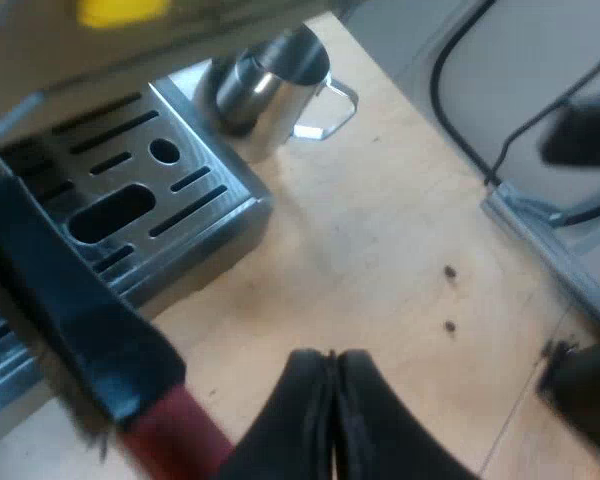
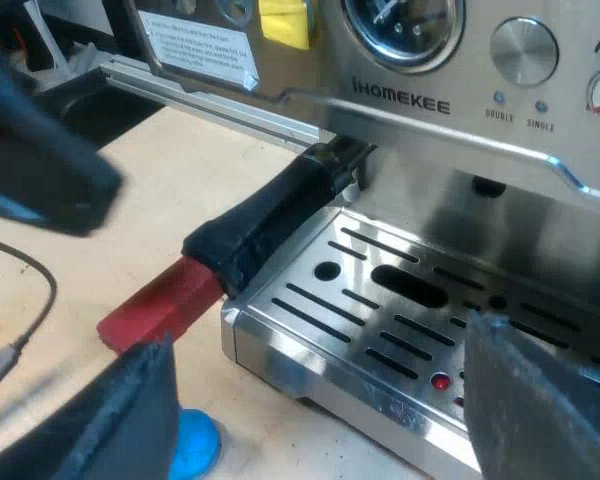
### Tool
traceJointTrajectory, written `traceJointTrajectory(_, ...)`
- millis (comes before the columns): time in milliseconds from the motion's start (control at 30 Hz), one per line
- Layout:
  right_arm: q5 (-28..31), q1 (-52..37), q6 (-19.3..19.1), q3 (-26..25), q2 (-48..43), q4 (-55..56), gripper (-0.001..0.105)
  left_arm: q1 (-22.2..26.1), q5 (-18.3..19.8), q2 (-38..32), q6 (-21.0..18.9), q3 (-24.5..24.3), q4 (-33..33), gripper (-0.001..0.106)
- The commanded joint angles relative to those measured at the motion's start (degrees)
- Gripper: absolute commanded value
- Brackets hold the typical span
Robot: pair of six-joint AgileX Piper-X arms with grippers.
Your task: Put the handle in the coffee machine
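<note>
Hovering low over the surface (image 1: 380, 270) beside the handle (image 1: 80, 330) with left jaws pressed together, empty; facing the machine (image 2: 400, 100) with right jaws spread wide, gripping nothing.

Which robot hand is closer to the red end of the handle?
Left, it seems. The left hand, shut, sits right beside the handle's red end. The right hand, open, hangs farther back, facing the drip tray.

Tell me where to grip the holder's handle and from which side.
Take the handle on its dark part near the red end, probably coming from above: it juts out past the drip tray, free on both flanks, and the right hand is open.
</note>
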Motion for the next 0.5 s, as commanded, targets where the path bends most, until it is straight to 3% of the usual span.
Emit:
traceJointTrajectory(33, -0.4, 0.1, -0.3, -0.7, -0.4, 0.0, 0.063, -0.3, -3.9, -2.1, 5.9, -0.3, 5.1, 0.0)
traceJointTrajectory(100, -0.4, 0.1, -0.3, -0.7, -0.4, 0.0, 0.063, -0.3, -7.9, -3.2, 12.3, -0.3, 11.2, 0.0)
traceJointTrajectory(167, -0.4, 0.1, -0.3, -0.7, -0.4, 0.0, 0.063, -0.3, -9.3, -3.1, 15.0, -0.3, 14.4, 0.0)
traceJointTrajectory(500, -0.4, 0.1, 0.2, -0.7, -0.4, 0.0, 0.063, -0.3, -10.4, 1.2, 16.8, 3.8, 10.7, 0.0)
